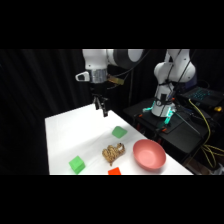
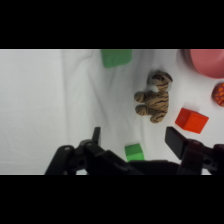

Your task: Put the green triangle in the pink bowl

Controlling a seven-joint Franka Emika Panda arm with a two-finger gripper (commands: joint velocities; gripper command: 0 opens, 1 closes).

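A robotics lab. A white Franka arm [image 1: 170,70] stands by a white table [image 1: 65,130]. Black curtains [image 1: 30,85] and loose cables [image 1: 207,125] surround it.

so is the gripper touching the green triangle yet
Apart. The side view shows the gripper hanging in the air above the table, a clear gap from the green triangle.

I count two green blocks on my worktop [image 1: 65,135]: one green triangle [image 1: 119,132], duller and flatter, and one brighter lime-green cube [image 1: 76,164]. There is one pink bowl [image 1: 149,153], one red-orange block [image 1: 114,171], and one striped tiger toy [image 1: 113,152]. My wrist camera shows one more small orange, patterned thing [image 2: 219,94] at the frame's edge; I cannot tell what it is. One gripper [image 1: 101,106], mine.
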